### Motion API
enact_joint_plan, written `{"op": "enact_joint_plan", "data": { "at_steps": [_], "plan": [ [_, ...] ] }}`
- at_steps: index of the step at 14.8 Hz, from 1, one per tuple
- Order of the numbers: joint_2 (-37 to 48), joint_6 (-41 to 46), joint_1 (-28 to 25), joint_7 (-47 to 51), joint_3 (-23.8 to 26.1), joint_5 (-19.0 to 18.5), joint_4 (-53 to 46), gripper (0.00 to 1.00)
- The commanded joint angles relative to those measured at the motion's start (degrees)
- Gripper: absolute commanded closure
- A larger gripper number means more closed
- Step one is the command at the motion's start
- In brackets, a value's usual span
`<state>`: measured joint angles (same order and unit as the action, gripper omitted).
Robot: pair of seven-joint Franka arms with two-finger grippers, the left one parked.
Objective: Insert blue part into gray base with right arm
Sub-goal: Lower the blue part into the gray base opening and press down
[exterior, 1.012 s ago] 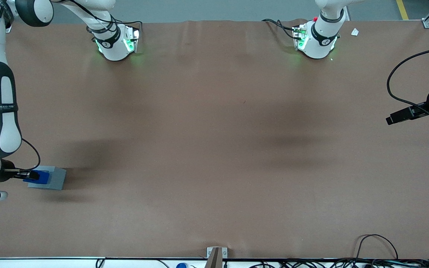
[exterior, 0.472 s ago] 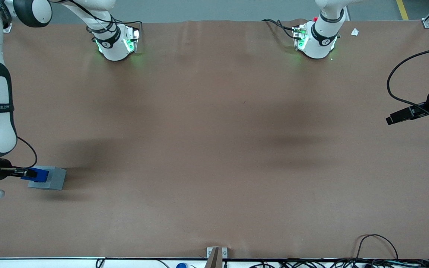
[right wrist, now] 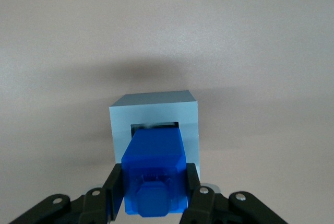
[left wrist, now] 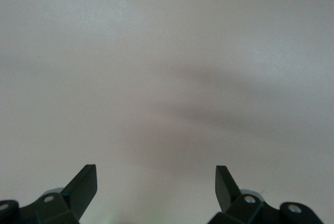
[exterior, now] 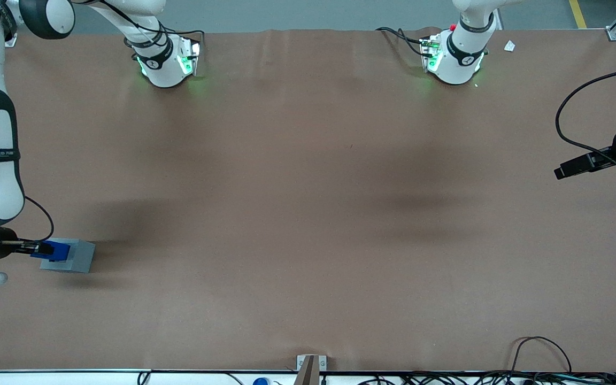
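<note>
**Blue block sitting at the socket mouth, needs a straight push**

I'd keep the small bright blue plastic block [right wrist: 154, 167] square to the socket and press straight in; any tilt looks likely to jam it. It's glossy, with a faceted knob on its end. It sits on the light gray square plastic base [right wrist: 154, 117] at the working arm's end of the brown table [exterior: 308, 214], clamped between the black two-finger gripper [right wrist: 154, 195] fingers.
</note>
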<state>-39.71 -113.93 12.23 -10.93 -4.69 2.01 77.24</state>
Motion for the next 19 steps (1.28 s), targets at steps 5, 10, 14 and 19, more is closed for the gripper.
{"op": "enact_joint_plan", "data": {
  "at_steps": [5,10,14,19],
  "plan": [
    [-0.90,0.28,0.34,-0.58,0.74,-0.60,-0.95,1.00],
    [-1.07,-0.85,0.34,-0.58,0.74,-0.60,-0.95,1.00],
    [-1.69,-2.26,0.43,-0.67,0.74,-0.52,-0.95,1.00],
    [-1.69,-2.26,0.52,-0.67,0.74,-0.43,-0.77,0.86]
  ]
}}
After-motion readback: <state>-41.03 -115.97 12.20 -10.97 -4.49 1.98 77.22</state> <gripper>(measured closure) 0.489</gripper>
